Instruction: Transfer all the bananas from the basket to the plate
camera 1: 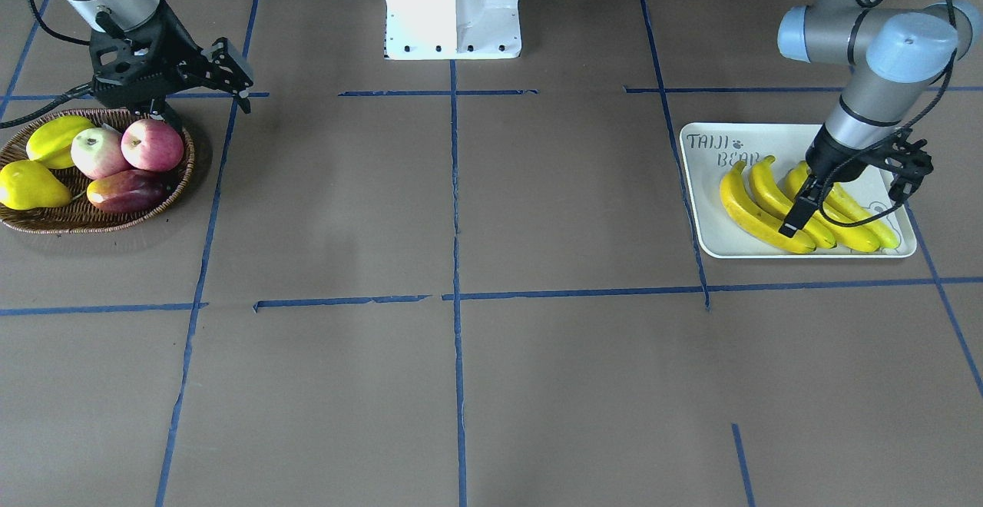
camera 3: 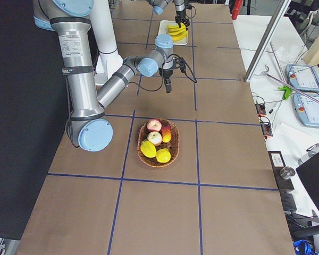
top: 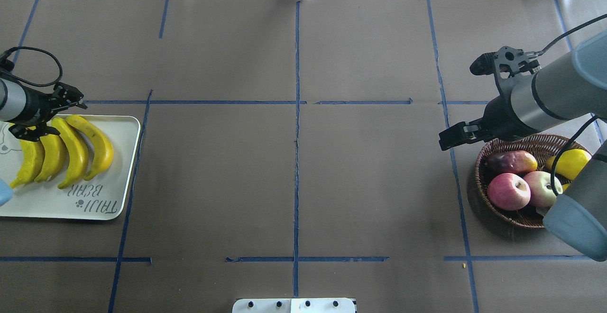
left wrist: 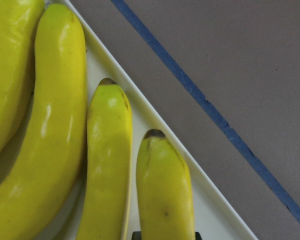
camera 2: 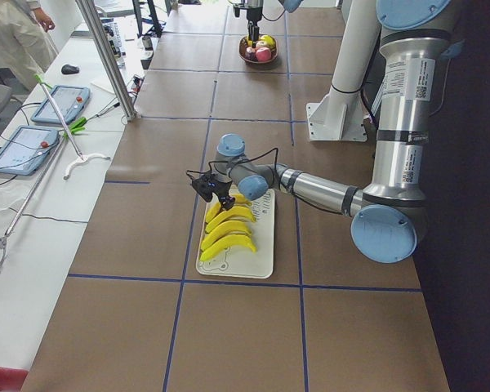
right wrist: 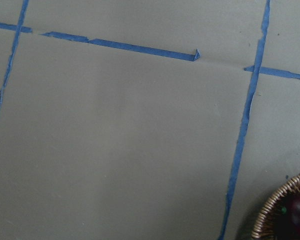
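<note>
Evidently the four bananas [camera 1: 768, 215] are light, stiff and glossy, so probably slippery. I judge the thick middle of each curve, pinched across its width, the safest hold.

All four lie side by side, touching, on the white TAIJI BEAR tray [camera 1: 700, 207]. The smaller wicker basket [camera 1: 77, 219] holds no banana, only two apples [camera 1: 152, 144], a yellow pear [camera 1: 31, 186], a yellow-green mango-like fruit [camera 1: 57, 138] and a dark red mango [camera 1: 127, 190].

The left gripper [camera 1: 795, 219] hangs low over the bananas. It is parted, but I cannot tell whether it grips anything. The right gripper [camera 1: 239, 81] hovers just beside the basket, empty, though I cannot tell whether its jaws are parted or drawn together
</note>
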{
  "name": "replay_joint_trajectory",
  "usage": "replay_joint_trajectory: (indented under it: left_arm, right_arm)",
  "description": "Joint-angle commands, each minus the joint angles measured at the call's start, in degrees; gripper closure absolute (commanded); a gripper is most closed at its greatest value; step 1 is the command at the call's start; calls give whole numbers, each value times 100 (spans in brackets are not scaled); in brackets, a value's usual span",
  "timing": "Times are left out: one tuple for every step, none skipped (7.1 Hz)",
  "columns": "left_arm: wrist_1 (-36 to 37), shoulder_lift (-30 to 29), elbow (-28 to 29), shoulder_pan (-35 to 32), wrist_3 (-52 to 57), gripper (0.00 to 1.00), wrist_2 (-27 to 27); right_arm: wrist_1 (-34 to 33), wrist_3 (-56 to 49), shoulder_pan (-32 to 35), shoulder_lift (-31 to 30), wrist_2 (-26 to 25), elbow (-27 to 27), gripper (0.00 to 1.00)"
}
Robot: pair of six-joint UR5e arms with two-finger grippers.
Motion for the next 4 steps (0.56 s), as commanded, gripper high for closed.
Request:
replay_joint_trajectory:
  left_arm:
    - [36, 654, -416, -832, 2056, 0, -909]
    - [54, 867, -505, -1166, 3122, 0, -1043]
    - [89, 1208, -689, -1404, 4412, 0, -1079]
    - [377, 1403, -691, -1798, 5886, 0, -1227]
  right_arm:
    - [-28, -1142, 579, -447, 204, -98, 0]
    - [-36, -1801, 878, -675, 204, -160, 0]
    - [-36, -2487, 1272, -939, 283, -247, 0]
    - [-28, -3372, 1850, -1124, 779, -501, 0]
